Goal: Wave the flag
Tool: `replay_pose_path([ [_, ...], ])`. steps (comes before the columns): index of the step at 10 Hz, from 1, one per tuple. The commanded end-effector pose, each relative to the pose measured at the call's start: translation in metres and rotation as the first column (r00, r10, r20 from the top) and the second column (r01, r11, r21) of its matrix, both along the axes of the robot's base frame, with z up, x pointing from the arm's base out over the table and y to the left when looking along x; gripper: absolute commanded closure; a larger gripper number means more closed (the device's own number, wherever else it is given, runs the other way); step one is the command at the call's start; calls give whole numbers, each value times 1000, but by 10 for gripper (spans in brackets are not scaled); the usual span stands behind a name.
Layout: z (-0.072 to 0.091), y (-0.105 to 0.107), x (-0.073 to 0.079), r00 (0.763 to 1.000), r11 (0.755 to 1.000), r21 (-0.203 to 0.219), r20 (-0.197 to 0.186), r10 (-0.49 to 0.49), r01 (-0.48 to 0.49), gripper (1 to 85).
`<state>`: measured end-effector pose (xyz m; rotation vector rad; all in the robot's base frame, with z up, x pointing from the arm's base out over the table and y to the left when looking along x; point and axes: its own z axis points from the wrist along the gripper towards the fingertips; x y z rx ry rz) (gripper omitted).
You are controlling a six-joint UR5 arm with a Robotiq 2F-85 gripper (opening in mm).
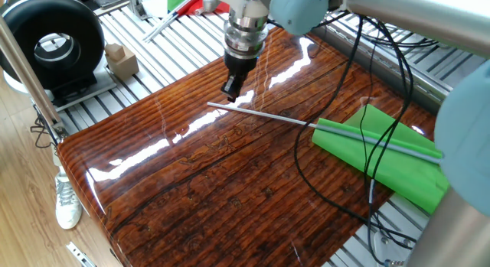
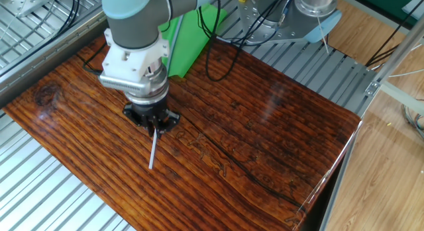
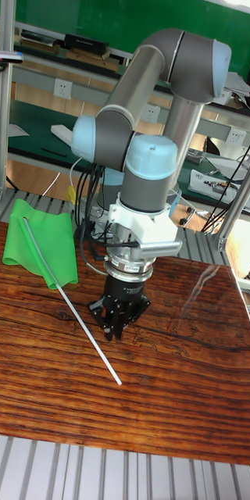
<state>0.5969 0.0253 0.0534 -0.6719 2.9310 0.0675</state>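
The black two-finger hand (image 1: pixel 231 87) hangs point-down from the grey-and-blue arm, low over the counter and close beside the bare end of the rod; its fingers look drawn near together with nothing between them, though whether they are fully clenched I cannot tell. Just below and beside the hand lies the flag, a bright green rectangular cloth (image 1: pixel 390 156) on a long thin grey metal rod (image 1: pixel 260 114), flat on the glossy dark-grained wooden counter (image 1: pixel 191 190). The rod runs away from the hand, with the cloth spread at its far end near the counter's edge, well apart from the fingers. That leaves the free end as the natural place to grip, so the hand seems to be lining up there. Farther behind the hand, off the counter, stand a small wooden block (image 1: pixel 121 59) and a black round fan-like housing (image 1: pixel 52 45).
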Motion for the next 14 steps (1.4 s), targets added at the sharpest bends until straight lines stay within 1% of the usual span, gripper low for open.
replay_pose_path([
  [1, -6, 1, 14, 999, 999, -8, 19, 34, -34, 617],
  [2, -8, -4, 15, 998, 997, -30, 18, 68, -68, 607],
  [3, -10, -6, 15, 996, 995, -42, 13, 91, -91, 593],
  [4, -12, -10, 16, 994, 993, -56, 12, 105, -104, 590],
  [6, -16, -17, 14, 992, 989, -80, -3, 124, -123, 590],
  [7, -20, -18, 13, 991, 988, -76, -7, 137, -137, 583],
  [9, -27, -16, 11, 988, 986, -54, -5, 155, -155, 553],
  [11, -38, -14, 7, 987, 987, -39, -2, 158, -158, 547],
  [14, -46, -14, 1, 987, 986, -44, -9, 159, -159, 547],
])
